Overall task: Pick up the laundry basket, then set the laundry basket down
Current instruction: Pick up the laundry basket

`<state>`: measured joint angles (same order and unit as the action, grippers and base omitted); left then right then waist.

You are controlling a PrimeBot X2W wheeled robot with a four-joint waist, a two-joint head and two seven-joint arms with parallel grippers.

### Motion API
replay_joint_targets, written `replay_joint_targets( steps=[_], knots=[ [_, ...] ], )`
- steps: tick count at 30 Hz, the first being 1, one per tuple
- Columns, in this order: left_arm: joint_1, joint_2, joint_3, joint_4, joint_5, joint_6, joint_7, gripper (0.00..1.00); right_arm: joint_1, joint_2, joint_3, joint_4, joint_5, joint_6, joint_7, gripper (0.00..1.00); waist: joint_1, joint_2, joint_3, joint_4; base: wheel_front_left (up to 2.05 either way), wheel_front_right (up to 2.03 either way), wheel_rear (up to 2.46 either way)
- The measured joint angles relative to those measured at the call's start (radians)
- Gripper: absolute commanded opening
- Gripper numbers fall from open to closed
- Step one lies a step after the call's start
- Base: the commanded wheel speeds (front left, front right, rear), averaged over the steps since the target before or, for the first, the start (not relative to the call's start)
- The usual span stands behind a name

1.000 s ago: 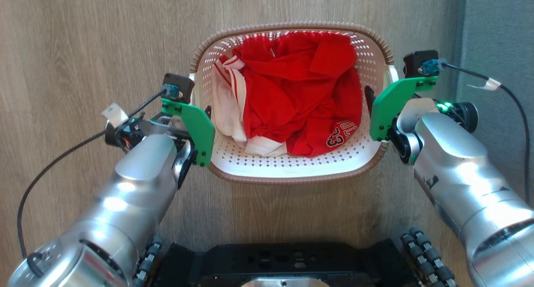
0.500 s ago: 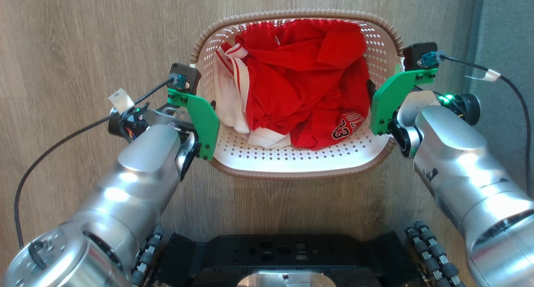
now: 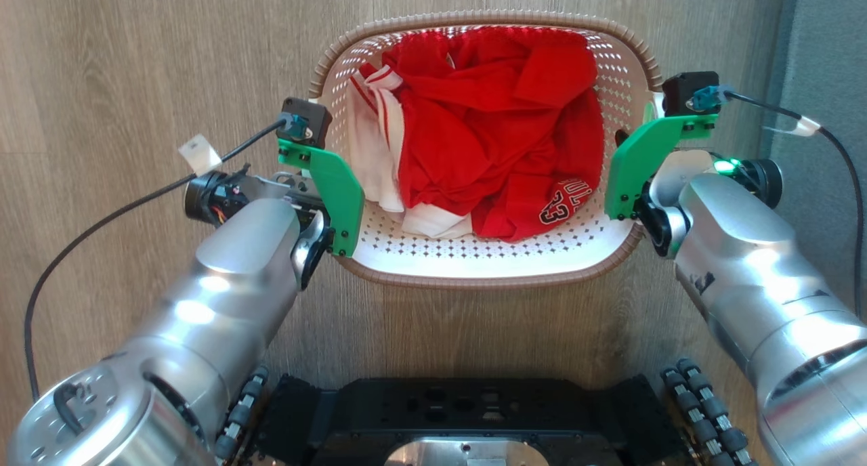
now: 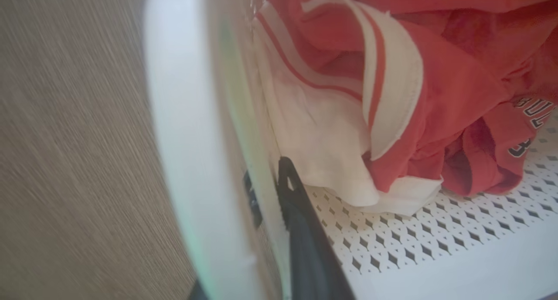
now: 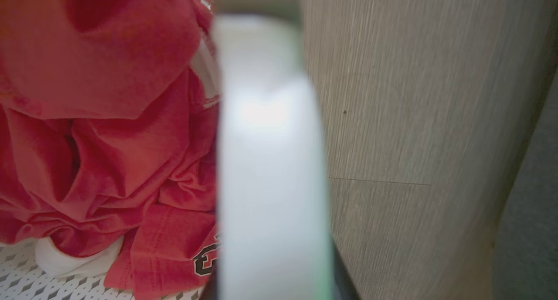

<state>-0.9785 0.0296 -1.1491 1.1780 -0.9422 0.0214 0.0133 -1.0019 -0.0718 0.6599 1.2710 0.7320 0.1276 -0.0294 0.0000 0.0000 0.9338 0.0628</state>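
Wood floor (image 3: 135, 59) is showing around the laundry basket (image 3: 488, 280), which is holding red clothes (image 3: 488, 127) dead ahead. Left pincer (image 4: 267, 174) and right pincer (image 3: 630, 144) are flanking it, each pinching its side; best moving both together, keeping it level.

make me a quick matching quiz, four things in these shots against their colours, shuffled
Things:
1. laundry basket
2. jersey
3. camera bracket
4. robot base

Colours:
a. green
b. black
c. cream with a brown rim
d. red

Pairs: 1-c, 2-d, 3-a, 4-b
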Motion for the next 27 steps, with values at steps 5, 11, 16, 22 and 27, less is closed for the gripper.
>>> replay_joint_targets(
  steps=[5, 11, 16, 22, 27],
  knots=[
    [-0.004, 0.001, -0.020, 0.000, -0.020, 0.005, 0.004, 0.00, 0.000, 0.000, 0.013, 0.001, 0.009, 0.000, 0.000, 0.00, 0.0000, 0.0000, -0.005, 0.001, 0.00, 0.00, 0.00],
    [-0.004, 0.001, -0.045, -0.003, -0.044, -0.006, 0.017, 0.00, 0.002, -0.002, 0.028, 0.004, 0.018, 0.000, 0.002, 0.00, 0.0000, 0.0000, -0.018, 0.001, 0.00, 0.00, 0.00],
    [-0.003, 0.002, -0.074, -0.003, -0.053, -0.033, 0.040, 0.00, 0.005, -0.003, 0.053, 0.004, 0.034, 0.000, 0.042, 0.00, 0.0000, 0.0000, -0.044, 0.000, 0.00, 0.00, 0.00],
    [0.003, 0.007, -0.101, -0.005, -0.053, -0.084, 0.102, 0.00, 0.019, -0.005, 0.084, -0.002, 0.051, 0.000, 0.119, 0.00, 0.0000, 0.0000, -0.093, -0.001, 0.00, 0.00, 0.00],
    [0.042, 0.014, -0.107, -0.004, -0.040, -0.111, 0.146, 0.00, 0.066, -0.007, 0.119, -0.029, 0.084, 0.000, 0.207, 0.00, 0.0000, 0.0000, -0.149, -0.004, 0.00, 0.00, 0.00]
  ],
)
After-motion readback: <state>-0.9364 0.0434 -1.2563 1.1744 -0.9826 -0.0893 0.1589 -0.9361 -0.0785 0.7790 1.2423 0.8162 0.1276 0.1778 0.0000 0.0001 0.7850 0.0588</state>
